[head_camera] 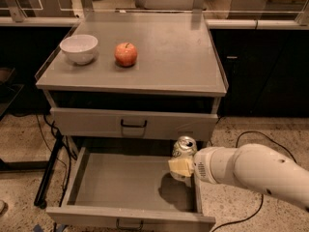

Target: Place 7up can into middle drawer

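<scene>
The 7up can [184,147], silver and green with a pull-tab top, is held upright in my gripper [180,167]. The gripper's pale fingers [178,166] are shut around its lower half. The can hangs just above the right side of the open middle drawer [120,187], whose flat grey tray is pulled out at the bottom of the view. A dark shadow of the can falls on the tray. My white arm [251,170] comes in from the right.
A white bowl [79,48] and a red apple [125,54] sit on the grey cabinet top [169,52]. A shut grey drawer front with a black handle [133,124] is above the open drawer. Black cables lie on the floor at both sides.
</scene>
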Robot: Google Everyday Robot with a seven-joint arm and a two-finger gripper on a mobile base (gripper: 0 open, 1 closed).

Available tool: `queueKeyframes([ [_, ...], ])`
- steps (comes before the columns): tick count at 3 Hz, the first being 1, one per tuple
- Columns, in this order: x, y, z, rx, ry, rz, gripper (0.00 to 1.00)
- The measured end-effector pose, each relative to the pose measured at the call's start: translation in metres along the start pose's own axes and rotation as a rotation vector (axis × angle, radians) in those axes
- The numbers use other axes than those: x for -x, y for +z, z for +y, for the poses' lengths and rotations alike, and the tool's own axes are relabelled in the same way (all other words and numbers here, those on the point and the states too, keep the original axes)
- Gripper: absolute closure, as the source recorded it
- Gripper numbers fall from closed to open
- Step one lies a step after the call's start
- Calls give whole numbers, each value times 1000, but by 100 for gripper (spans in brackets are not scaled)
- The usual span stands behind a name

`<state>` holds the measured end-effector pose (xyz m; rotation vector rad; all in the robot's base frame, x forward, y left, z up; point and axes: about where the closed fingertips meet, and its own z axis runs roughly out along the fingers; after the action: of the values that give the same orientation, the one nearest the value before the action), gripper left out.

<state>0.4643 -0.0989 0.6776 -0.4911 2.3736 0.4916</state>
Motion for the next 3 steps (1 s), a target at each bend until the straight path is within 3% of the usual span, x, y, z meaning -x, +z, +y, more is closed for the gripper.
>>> queueKeyframes([
  [1, -19, 12, 5, 11, 30, 35, 100],
  [2, -58, 42, 16, 31, 89, 89, 100],
  [3, -87, 77, 19, 20, 159, 83, 100],
])
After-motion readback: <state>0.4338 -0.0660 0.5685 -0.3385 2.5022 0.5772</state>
